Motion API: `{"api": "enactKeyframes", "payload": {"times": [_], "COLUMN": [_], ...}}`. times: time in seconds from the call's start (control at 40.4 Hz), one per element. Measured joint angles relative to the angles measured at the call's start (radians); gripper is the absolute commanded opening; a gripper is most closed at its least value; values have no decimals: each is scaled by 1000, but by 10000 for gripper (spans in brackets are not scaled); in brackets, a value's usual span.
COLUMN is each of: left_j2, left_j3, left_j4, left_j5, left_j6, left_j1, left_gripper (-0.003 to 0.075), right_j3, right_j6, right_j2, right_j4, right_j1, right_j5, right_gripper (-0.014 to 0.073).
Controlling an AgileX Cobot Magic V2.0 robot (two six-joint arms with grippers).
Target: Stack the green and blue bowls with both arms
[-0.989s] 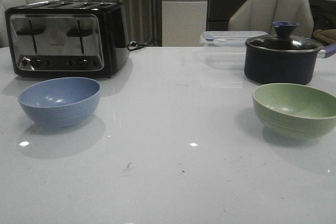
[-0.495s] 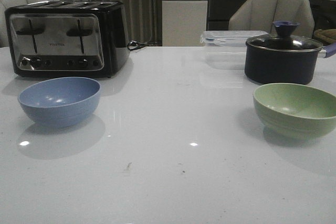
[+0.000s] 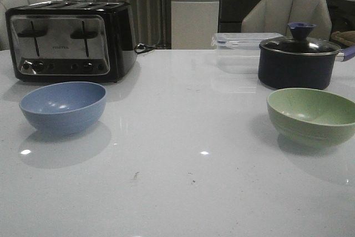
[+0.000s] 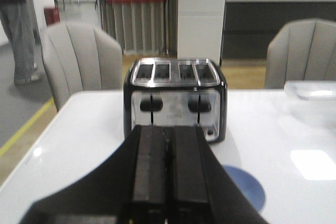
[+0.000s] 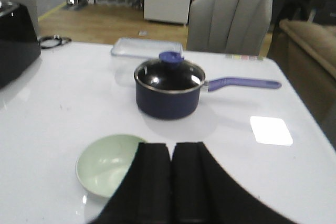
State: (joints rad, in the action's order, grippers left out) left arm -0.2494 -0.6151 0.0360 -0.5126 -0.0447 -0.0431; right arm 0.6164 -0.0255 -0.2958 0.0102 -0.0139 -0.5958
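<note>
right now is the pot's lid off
No, the lid sits on the dark pot, its blue knob up.

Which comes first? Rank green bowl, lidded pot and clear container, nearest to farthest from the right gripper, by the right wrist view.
1. Green bowl, right beside the right gripper.
2. Lidded pot, beyond the bowl, mid-table.
3. Clear container, behind the pot, near the table's far edge.

Two bowls sit on the table (image 3: 183, 192): one blue bowl (image 3: 62, 107) in front of the single toaster (image 3: 69, 40), one green bowl (image 3: 312, 116) well to the toaster's right. There is also one lidded pot (image 3: 298, 62), one clear container (image 3: 238, 51) beside it, and two grippers, left (image 4: 167, 174) and right (image 5: 172, 179).
</note>
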Motion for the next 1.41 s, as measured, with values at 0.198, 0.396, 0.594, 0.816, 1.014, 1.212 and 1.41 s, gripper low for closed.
{"api": "enactKeyframes", "payload": {"times": [0.198, 0.396, 0.594, 0.816, 1.014, 1.212, 1.41], "left_j2": [-119, -194, -250, -288, -303, -303, -303], "left_j3": [-18, -18, 2, 25, 25, 25, 25], "left_j4": [0, 3, 7, 7, 7, 7, 7], "left_j5": [-81, -114, -119, -123, -107, -83, -83], "left_j6": [0, 0, 0, -2, -2, -2, -2], "left_j1": [0, 0, 0, 0, 0, 0, 0], "left_gripper": [93, 93, 196, 695, 595, 471, 419], "right_j3": [10, 10, 10, 10, 37, 74, 78], "right_j6": [0, 0, 0, 0, 0, 0, 0], "right_j2": [-155, -272, -372, -482, -689, -829, -846], "right_j4": [0, 0, 2, 2, 43, 54, 77], "right_j1": [0, 0, 0, 0, 0, 0, 0], "right_j5": [-110, -134, -134, -136, -79, -68, -29], "right_gripper": [57, 57, 154, 577, 602, 602, 602]}}
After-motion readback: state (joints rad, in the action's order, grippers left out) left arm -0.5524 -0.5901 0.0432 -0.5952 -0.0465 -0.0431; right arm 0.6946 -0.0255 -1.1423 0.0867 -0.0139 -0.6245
